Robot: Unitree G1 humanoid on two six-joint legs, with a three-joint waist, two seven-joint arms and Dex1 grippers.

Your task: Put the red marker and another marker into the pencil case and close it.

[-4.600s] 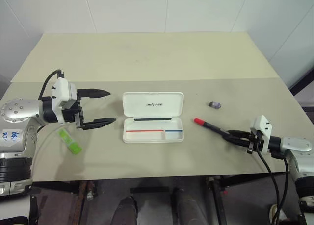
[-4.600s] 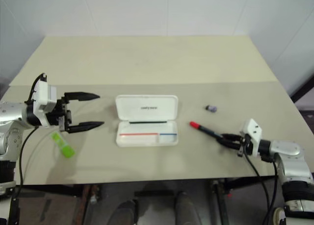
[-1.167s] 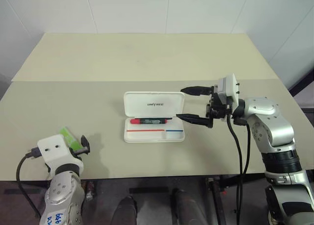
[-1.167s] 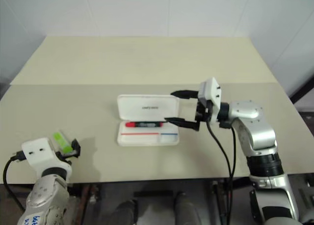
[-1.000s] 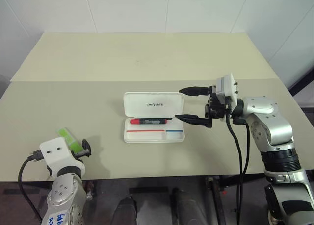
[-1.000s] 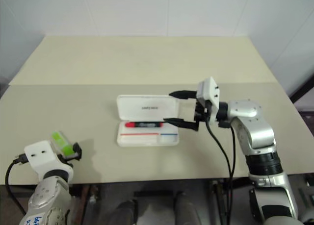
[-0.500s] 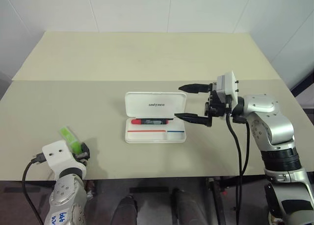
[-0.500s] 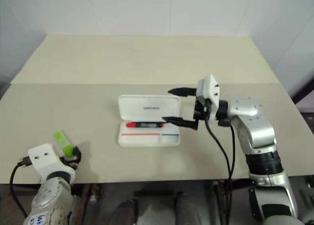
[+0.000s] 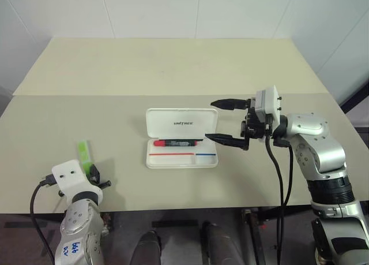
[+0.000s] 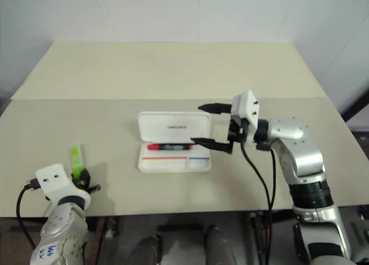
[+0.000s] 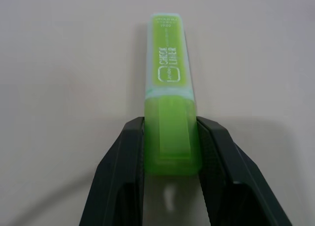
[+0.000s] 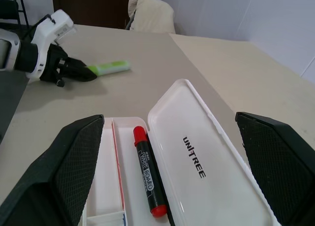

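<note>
Left gripper point(image 11: 170, 152), at the near left edge of the table point(image 9: 173, 68), has its two black fingers point(image 11: 125, 167) pressed against the sides of the light-green highlighter point(image 11: 168, 122), pinching its brighter green rear end; the printed, paler front half of the highlighter projects beyond the fingertips over the table surface, and from the head views the highlighter point(image 9: 85, 153) points away from the robot, well to the left of the case. Whether the highlighter rests on the table or is raised off it cannot be told. Pencil case point(image 9: 181, 138) lies open at the middle of the table, its lid point(image 12: 206, 167), printed "UNITREE", folded back flat on the far side and its tray on the near side. Red marker point(image 9: 176, 142) lies lengthwise inside the tray, close along the hinge, with its red cap toward the robot's left and its black barrel toward the right; a thin red line and a shorter blue line point(image 9: 204, 153) run across the tray nearer the robot. Right gripper point(image 9: 226, 122) hovers just beside the right end of the case, pointing leftward, its fingers spread wide with nothing between them; one finger point(image 9: 226, 103) stands beside the lid's far right corner and the other beside the tray's right end.
</note>
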